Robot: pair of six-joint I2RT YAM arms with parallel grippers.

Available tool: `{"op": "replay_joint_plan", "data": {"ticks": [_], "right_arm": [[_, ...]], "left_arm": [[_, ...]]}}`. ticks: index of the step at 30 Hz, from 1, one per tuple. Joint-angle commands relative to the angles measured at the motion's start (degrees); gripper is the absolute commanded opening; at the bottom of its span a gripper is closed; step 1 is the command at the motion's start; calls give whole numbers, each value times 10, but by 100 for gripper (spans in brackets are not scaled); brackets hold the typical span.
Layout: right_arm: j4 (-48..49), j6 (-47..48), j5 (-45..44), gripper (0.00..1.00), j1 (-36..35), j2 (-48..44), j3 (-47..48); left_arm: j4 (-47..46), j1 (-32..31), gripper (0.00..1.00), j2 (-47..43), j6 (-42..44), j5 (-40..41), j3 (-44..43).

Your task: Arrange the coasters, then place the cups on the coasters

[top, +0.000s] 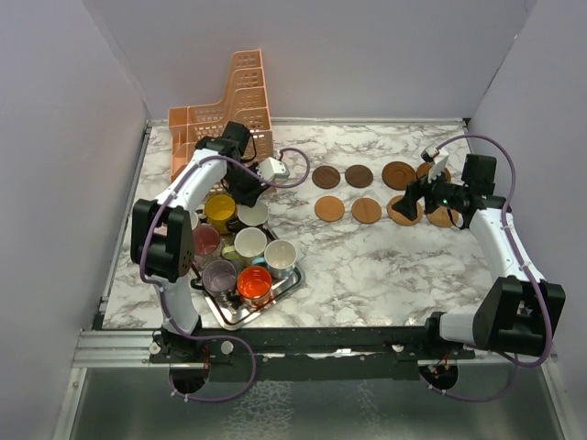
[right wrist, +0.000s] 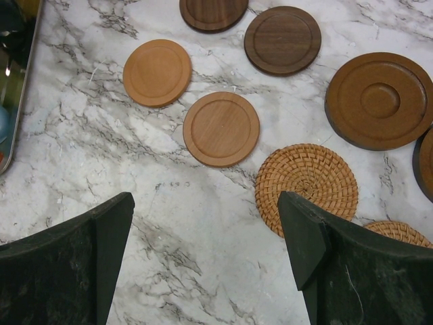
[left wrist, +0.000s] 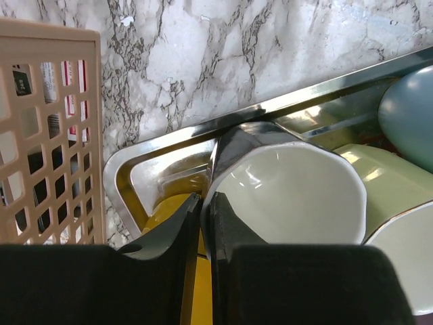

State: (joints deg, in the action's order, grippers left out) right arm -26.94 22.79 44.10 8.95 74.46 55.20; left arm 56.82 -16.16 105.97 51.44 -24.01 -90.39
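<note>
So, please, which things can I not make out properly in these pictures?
- Left wrist view: the white cup in the left claw shows no handle; the blue cup is cut by the right edge.
- Top view: the left arm covers that claw's grip.
- Right wrist view: a finger of the right claw hides part of one rattan coaster.

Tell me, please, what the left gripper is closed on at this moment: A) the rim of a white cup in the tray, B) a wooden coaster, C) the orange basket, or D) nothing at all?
A: in the left wrist view the left gripper pinches the rim of the white cup, which sits in the silver tray.
</note>
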Motion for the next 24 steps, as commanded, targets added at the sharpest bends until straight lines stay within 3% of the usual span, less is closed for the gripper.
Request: {"op": "replay_joint_plan", "data": {"ticks": [1, 17, 24], "right_arm": [[9, 7, -4, 89, -2, 4, 3], [14, -58, 8, 86, -15, -3, 91], [56, -97, -68, 86, -113, 12, 139]], "left_arm": [[38, -6, 0, 15, 5, -26, -60], [76, -72, 0, 23, -76, -1, -270], [30, -152, 0, 77, -202, 35, -402]]}}
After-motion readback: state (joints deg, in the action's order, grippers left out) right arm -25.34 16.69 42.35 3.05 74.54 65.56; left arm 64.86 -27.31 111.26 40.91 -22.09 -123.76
